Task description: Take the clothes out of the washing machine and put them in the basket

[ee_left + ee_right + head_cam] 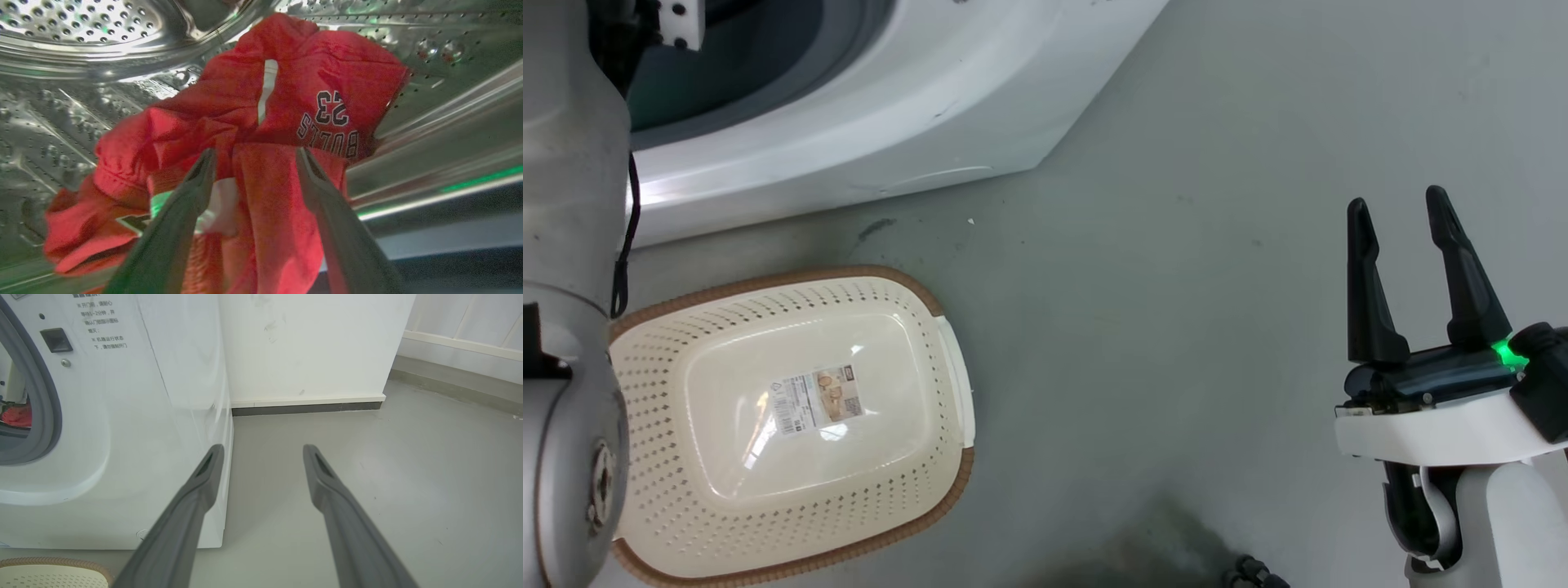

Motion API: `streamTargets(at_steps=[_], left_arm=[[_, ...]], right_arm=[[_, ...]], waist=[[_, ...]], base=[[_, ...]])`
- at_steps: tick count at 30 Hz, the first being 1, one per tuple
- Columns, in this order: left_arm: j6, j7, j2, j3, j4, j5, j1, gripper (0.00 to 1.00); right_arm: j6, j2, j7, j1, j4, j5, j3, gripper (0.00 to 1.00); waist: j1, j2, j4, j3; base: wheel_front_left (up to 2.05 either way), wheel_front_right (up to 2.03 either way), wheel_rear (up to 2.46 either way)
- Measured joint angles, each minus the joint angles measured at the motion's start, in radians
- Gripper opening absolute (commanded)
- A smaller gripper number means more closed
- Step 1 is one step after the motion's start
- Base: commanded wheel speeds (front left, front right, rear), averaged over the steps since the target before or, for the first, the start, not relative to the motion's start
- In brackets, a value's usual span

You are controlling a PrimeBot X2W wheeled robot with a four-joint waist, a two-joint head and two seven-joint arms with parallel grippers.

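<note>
Nothing in the basket yet: unloading has barely begun.
The basket sits empty on the floor by the washer. All the red clothes I can see lie bunched in the drum, with the "23" jersey on top. The left gripper is in there, fingers wide, straddling a fold but not closed on it. The right gripper hangs spread over the floor, holding nothing.

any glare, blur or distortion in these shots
Head view: glare on the basket base. Left wrist view: bright reflections off the drum, left gripper blurred near the lens, clothes sharper. Right wrist view: even light, washing machine bows at its edge.
</note>
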Motion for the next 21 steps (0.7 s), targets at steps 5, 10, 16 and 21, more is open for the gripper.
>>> streamTargets(at_steps=[5, 10, 16, 21], left_arm=[[-0.002, 0.141, 0.002, -0.011, 0.039, -0.022, -0.063, 1.0], [0.001, 0.241, 0.012, -0.021, 0.048, -0.042, -0.104, 1.0], [0.004, 0.262, 0.013, -0.036, 0.045, -0.056, -0.107, 0.85], [0.001, 0.241, -0.005, -0.05, 0.041, -0.061, -0.091, 0.0]], right_arm=[[0.0, 0.0, 0.0, -0.018, -0.002, 0.011, 0.001, 1.0], [0.0, 0.0, 0.0, -0.022, -0.003, 0.025, 0.003, 1.0], [0.0, 0.0, 0.0, -0.022, -0.003, 0.028, 0.004, 1.0], [0.0, 0.0, 0.0, -0.022, -0.002, 0.029, 0.003, 1.0]], waist=[[0.0, 0.0, -0.02, 0.046], [-0.0001, 0.0, -0.039, 0.078], [-0.0001, 0.0, -0.046, 0.084], [-0.0001, 0.0, -0.042, 0.076]], base=[[0.0, 0.0, 0.0], [0.0, 0.0, 0.0], [0.0, 0.0, 0.0], [0.0, 0.0, 0.0]])
